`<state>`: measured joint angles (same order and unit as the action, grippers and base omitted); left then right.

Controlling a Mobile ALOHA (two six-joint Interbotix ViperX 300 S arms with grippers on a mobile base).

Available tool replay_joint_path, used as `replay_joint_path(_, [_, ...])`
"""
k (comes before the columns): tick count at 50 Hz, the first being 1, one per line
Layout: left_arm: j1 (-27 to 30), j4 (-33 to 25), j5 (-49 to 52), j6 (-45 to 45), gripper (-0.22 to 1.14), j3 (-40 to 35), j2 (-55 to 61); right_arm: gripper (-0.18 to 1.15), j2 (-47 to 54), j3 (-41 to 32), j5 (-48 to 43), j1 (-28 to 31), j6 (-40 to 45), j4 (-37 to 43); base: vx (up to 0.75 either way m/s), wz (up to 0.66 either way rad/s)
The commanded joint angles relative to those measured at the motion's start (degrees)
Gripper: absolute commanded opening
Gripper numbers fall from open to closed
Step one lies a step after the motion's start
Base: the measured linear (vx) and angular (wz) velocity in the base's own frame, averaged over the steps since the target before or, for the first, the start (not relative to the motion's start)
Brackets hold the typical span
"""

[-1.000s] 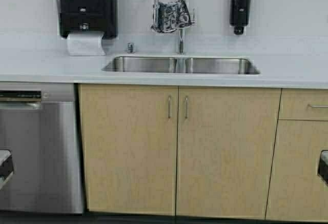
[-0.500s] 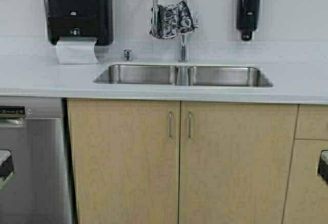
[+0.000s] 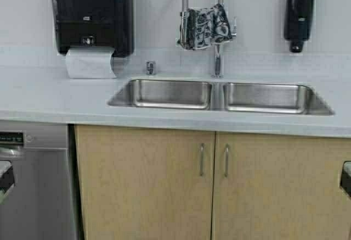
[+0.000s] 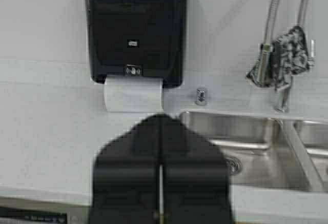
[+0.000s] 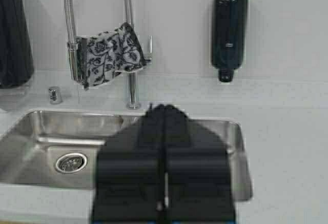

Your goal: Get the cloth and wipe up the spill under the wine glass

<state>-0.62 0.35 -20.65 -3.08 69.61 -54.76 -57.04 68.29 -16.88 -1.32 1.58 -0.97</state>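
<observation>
The cloth (image 3: 204,27), pale grey with a dark floral print, hangs draped over the tall steel faucet (image 3: 218,59) behind the sink; it also shows in the left wrist view (image 4: 287,57) and the right wrist view (image 5: 107,55). The wine glass and the spill are out of view. My left gripper (image 4: 161,119) is shut and empty, held low in front of the counter. My right gripper (image 5: 164,108) is shut and empty, also low, facing the sink. In the high view only the arms' edges show, the left arm (image 3: 5,179) and the right arm (image 3: 345,178).
A double steel sink (image 3: 219,96) is set in a white counter (image 3: 49,100). A black paper-towel dispenser (image 3: 92,15) hangs at the left, a black soap dispenser (image 3: 299,15) at the right. Wooden cabinet doors (image 3: 145,185) and a steel dishwasher (image 3: 33,185) stand below.
The robot has driven forward and a little left: sink, faucet and cloth appear larger, lower and further right. Both arms stay parked.
</observation>
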Motion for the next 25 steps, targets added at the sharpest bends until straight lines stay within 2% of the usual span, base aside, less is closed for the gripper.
replay_joint_path(1, [0.00,0.09,-0.79,-0.09,0.02,-0.53,0.35,0.06,0.44,-1.23,-0.09,0.26,0.09,-0.09,0.36,0.06])
replay_joint_path(16, [0.00,0.09,-1.05,-0.97,0.02,0.00,-0.70,0.06,0.79,-3.43,6.42,4.04,-0.35,-1.23,0.36,0.03])
replay_joint_path(25, [0.00,0.18,-0.26,-1.93,0.02,0.53,-3.34,0.06,1.05,-8.09,14.77,11.25,-0.44,-2.29,0.34,-0.02])
